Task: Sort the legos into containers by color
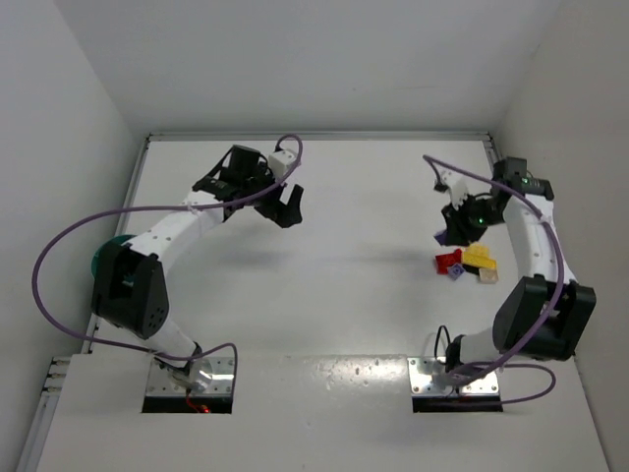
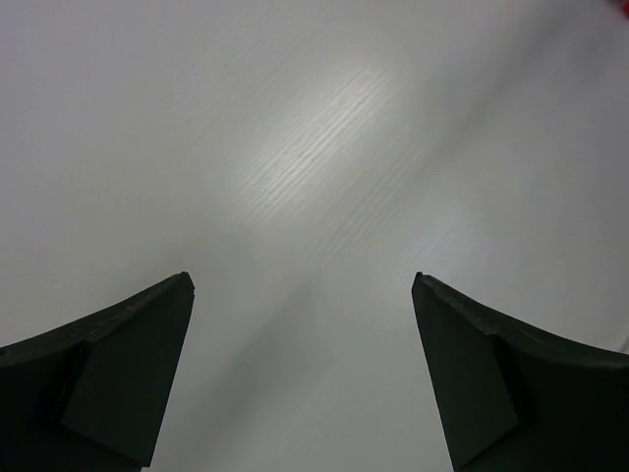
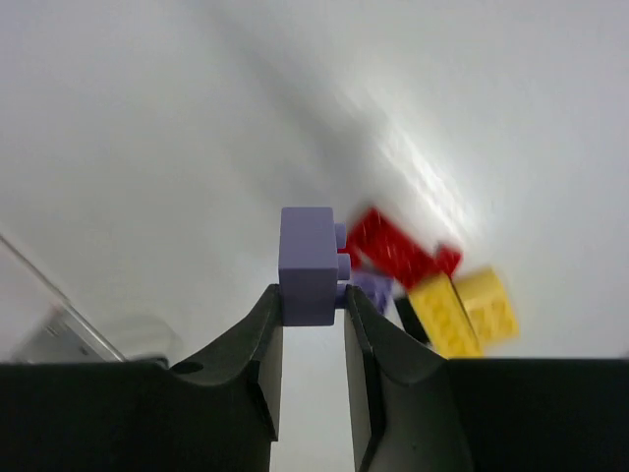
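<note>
Top external puts the teal bowl at the left edge, well apart from the legos on the right. Left wrist: left gripper spread wide, holding nothing. Right wrist: right gripper pinches a purple brick by its lower end only, so the long carry could twist it loose.

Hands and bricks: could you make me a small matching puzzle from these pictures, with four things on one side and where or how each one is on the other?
Things:
1. left hand
2. right hand
3. red brick
4. bowl

States:
a. lying beside yellow bricks
b. shut on purple brick
c. open above the table
d. partly hidden behind left arm

Pairs: 1-c, 2-b, 3-a, 4-d.
</note>
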Tool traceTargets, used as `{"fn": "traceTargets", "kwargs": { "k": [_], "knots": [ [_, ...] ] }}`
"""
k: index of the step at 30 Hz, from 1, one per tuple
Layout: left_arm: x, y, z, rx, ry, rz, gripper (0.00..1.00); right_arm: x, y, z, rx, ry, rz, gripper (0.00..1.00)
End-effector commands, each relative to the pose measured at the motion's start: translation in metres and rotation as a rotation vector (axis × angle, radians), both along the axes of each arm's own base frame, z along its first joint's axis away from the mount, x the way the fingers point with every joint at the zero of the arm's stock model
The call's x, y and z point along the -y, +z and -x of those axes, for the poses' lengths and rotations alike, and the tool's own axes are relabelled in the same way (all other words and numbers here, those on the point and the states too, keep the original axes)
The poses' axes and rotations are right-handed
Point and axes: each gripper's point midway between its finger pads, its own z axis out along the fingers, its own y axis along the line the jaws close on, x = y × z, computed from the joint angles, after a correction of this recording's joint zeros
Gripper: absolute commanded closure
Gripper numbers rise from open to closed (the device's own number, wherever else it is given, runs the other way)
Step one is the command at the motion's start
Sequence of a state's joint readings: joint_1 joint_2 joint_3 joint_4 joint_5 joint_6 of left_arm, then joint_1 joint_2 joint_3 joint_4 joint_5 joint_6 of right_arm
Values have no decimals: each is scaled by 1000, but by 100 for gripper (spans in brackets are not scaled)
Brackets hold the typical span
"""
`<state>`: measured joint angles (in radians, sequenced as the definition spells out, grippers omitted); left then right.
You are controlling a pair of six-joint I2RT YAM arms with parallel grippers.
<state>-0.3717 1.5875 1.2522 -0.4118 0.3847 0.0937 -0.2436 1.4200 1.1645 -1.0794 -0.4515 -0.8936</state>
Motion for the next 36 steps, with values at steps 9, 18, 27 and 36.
{"fn": "traceTargets", "kwargs": {
  "k": [9,18,27,36],
  "knots": [
    [51,114,4,174,-74,341,1,-155,71,-92,-196,-154,-740,94],
    [61,114,53,524,-255,255,7,-228,108,-113,-334,-18,-980,94],
    [64,131,61,652,-263,312,18,-268,133,-77,-598,179,-1113,93],
    [62,156,67,794,-264,357,18,-285,131,-43,-700,309,-1090,93]
  ]
}}
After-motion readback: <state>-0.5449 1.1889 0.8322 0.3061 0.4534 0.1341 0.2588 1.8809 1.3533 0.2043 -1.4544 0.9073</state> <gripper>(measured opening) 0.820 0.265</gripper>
